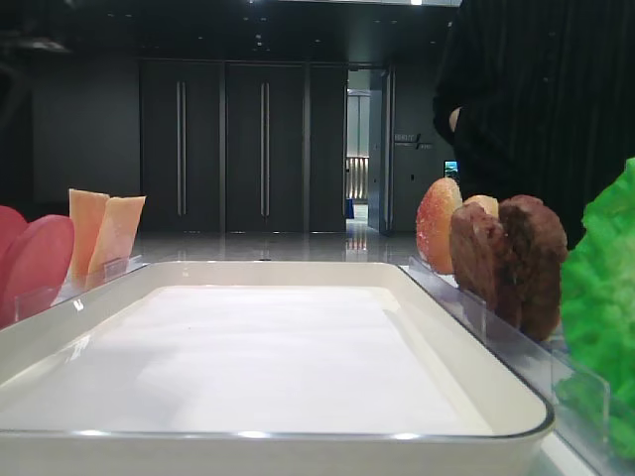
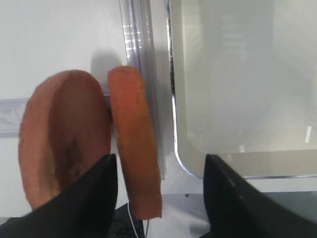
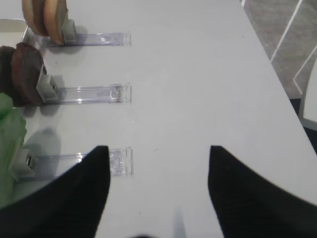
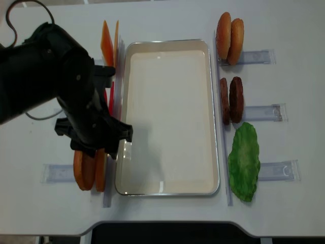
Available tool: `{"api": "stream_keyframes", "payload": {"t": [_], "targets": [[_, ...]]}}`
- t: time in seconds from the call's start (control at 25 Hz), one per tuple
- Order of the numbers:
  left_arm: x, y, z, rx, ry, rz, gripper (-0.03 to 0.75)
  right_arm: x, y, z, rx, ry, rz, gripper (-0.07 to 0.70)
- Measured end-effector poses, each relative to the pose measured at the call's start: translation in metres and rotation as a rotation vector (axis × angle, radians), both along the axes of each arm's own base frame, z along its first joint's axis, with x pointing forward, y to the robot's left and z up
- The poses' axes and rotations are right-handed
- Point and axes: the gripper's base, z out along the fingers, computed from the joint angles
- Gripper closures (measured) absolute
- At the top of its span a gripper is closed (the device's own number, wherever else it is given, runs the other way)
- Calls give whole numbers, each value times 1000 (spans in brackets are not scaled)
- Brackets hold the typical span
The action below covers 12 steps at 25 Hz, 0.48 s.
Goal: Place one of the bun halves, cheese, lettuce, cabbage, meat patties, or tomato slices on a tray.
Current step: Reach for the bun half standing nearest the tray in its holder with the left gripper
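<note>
The white tray (image 4: 167,48) lies mid-table with nothing on it. Two orange-brown bun halves (image 2: 136,144) stand on edge just left of its near corner. My left gripper (image 2: 159,163) is open and straddles the one nearer the tray without touching it. From above, that left gripper (image 4: 96,147) hangs over the pair. More bun halves (image 4: 228,35), meat patties (image 4: 231,99) and lettuce (image 4: 244,160) line the right side. Cheese (image 4: 107,43) and tomato slices (image 1: 35,258) stand on the left. My right gripper (image 3: 158,151) is open over bare table.
Clear plastic holders (image 3: 84,94) run along both sides of the tray and stick out away from it. The table's front edge (image 4: 162,229) is close below the tray. A person in black (image 1: 546,99) stands behind the far right corner.
</note>
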Motion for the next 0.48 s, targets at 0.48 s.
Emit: {"api": "stream_keyframes", "payload": {"t": [0.48], "targets": [[4, -3, -19, 41, 52, -23, 286, 0, 0, 0, 0, 0, 0, 216]]}}
